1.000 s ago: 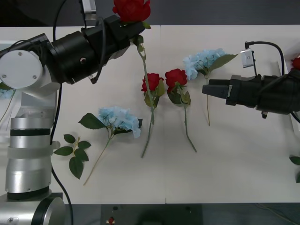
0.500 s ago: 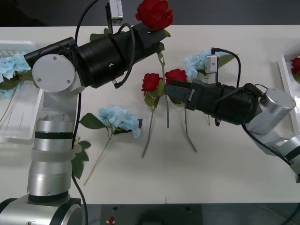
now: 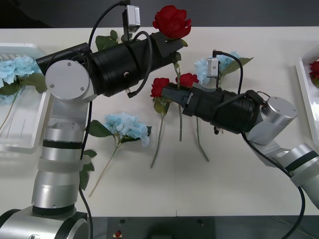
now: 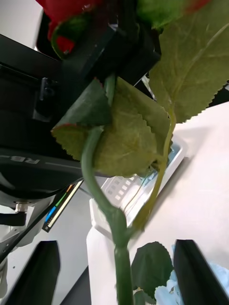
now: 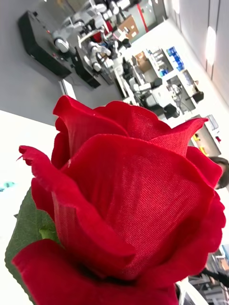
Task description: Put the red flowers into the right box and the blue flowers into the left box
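My left gripper (image 3: 168, 42) is shut on a red flower (image 3: 172, 21), held high over the table's far middle; its bloom (image 5: 129, 209) is close up in the left wrist view. Its stem (image 3: 178, 99) hangs down. My right gripper (image 3: 170, 92) is open, and in the right wrist view the gripper (image 4: 116, 248) has that stem (image 4: 102, 190) between its black fingers (image 4: 40, 271). Two red flowers (image 3: 160, 87) (image 3: 188, 79) lie on the table behind it. Blue flowers lie at centre-left (image 3: 125, 125) and behind the right arm (image 3: 214, 63). The left box (image 3: 20, 124) holds blue flowers (image 3: 15, 69). The right box (image 3: 301, 79) holds a red flower (image 3: 314, 68).
A loose green leaf sprig (image 3: 85, 167) lies by the left arm's column near the front left. Another leaf (image 3: 106, 41) shows behind the left forearm. The two forearms are close together over the table's middle. Bare tabletop (image 3: 209, 189) stretches along the front.
My left arm has carried the red flower to the right. My right arm has swung in from the right edge, and its open fingers now stand at the hanging stem.
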